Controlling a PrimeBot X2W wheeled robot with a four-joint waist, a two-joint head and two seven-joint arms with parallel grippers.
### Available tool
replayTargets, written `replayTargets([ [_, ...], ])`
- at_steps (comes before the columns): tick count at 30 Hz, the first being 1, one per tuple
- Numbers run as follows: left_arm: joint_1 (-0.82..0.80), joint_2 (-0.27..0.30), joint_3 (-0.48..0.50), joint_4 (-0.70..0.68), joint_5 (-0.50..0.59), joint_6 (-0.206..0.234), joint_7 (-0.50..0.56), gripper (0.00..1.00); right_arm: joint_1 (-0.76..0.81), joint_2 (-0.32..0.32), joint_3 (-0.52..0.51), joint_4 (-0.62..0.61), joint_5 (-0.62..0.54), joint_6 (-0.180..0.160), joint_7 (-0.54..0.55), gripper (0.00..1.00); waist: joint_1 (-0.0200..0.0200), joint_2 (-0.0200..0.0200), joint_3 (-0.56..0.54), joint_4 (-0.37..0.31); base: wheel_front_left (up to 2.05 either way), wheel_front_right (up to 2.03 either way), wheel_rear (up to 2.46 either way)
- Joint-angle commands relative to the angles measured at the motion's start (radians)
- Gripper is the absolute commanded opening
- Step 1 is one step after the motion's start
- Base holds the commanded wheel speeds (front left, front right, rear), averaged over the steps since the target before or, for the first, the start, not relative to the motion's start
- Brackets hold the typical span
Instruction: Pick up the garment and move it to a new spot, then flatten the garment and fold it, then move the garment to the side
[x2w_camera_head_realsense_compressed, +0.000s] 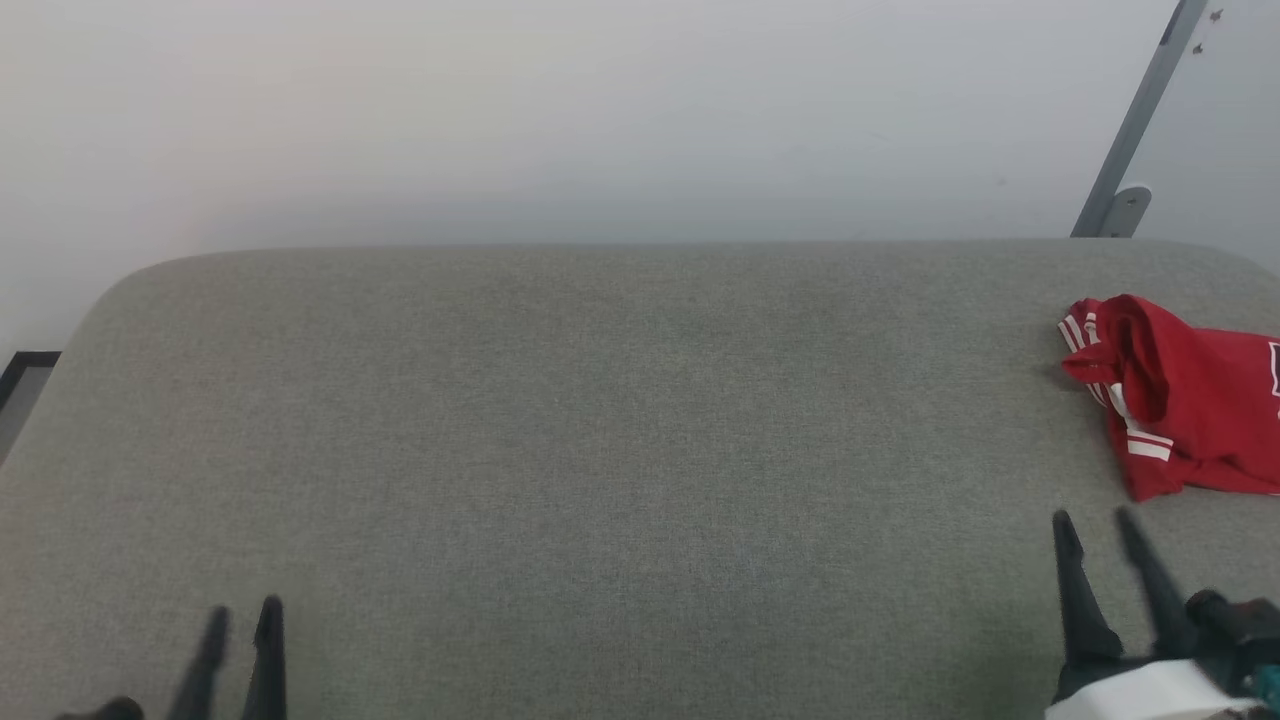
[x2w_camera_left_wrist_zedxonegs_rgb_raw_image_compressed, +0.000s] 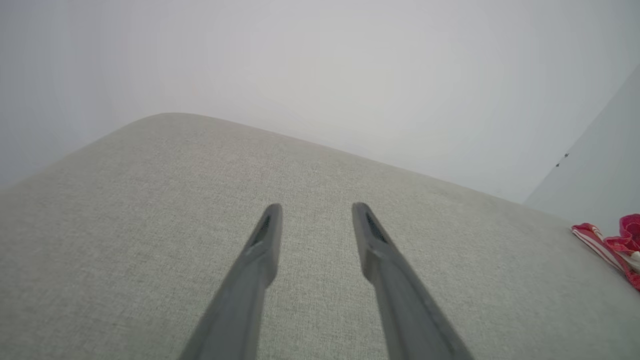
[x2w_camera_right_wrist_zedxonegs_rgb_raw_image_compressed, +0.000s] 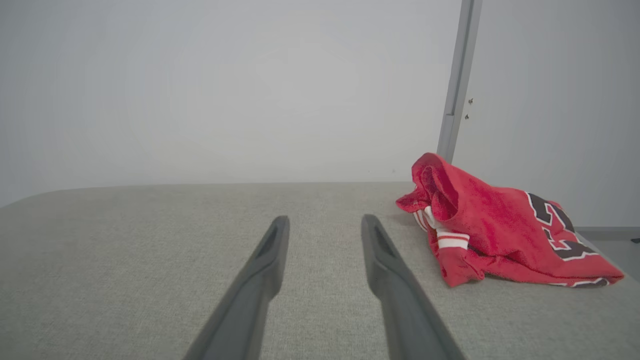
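Grey cushion (x2w_camera_head_realsense_compressed: 600, 450) spans the lower frame. At lower left the left gripper (x2w_camera_head_realsense_compressed: 243, 610), and at lower right the right gripper (x2w_camera_head_realsense_compressed: 1093, 518), both hold their fingers spread and empty. Beyond the right one, cut by the right edge, lies the crumpled garment (x2w_camera_head_realsense_compressed: 1190, 400). The right wrist view adds its dark numeral, perhaps a 2. A grey post (x2w_camera_head_realsense_compressed: 1140, 120) stands behind, by the wall (x2w_camera_head_realsense_compressed: 500, 120).

The garment (x2w_camera_right_wrist_zedxonegs_rgb_raw_image_compressed: 495, 235) is red, with white-and-red striped trim and dark, white-outlined numerals. The cushion (x2w_camera_head_realsense_compressed: 600, 450) is flecked grey-green; the wall (x2w_camera_head_realsense_compressed: 600, 120) is pale grey.
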Motion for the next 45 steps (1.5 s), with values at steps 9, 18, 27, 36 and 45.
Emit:
replayTargets([
  [9, -0.012, -0.038, -0.005, 0.043, -0.067, 0.000, 0.026, 0.00, 0.005, 0.018, 0.001, 0.045, 0.086, 0.000, 0.027, 0.00, 0.0000, -0.0001, 0.001, -0.001, 0.00, 0.00, 0.00],
  [18, -0.051, -0.057, 0.006, 0.057, -0.193, 0.000, 0.068, 0.00, -0.018, 0.026, -0.002, 0.048, 0.251, 0.000, 0.070, 0.00, 0.0000, -0.0001, 0.004, -0.004, 0.00, 0.00, 0.00],
  [27, -0.085, -0.074, 0.016, 0.067, -0.307, 0.000, 0.106, 0.00, -0.039, 0.034, -0.006, 0.053, 0.400, 0.000, 0.108, 0.00, 0.0000, -0.0001, 0.006, -0.006, 0.00, 0.00, 0.00],
  [36, -0.118, -0.092, 0.027, 0.077, -0.420, -0.001, 0.145, 0.00, -0.060, 0.042, -0.009, 0.057, 0.548, 0.000, 0.148, 0.00, 0.0000, -0.0001, 0.009, -0.009, 0.00, 0.00, 0.00],
  [45, -0.143, -0.106, 0.035, 0.085, -0.502, -0.001, 0.173, 0.00, -0.076, 0.048, -0.012, 0.061, 0.655, 0.000, 0.177, 0.00, 0.0000, -0.0001, 0.011, -0.011, 0.00, 0.00, 0.00],
])
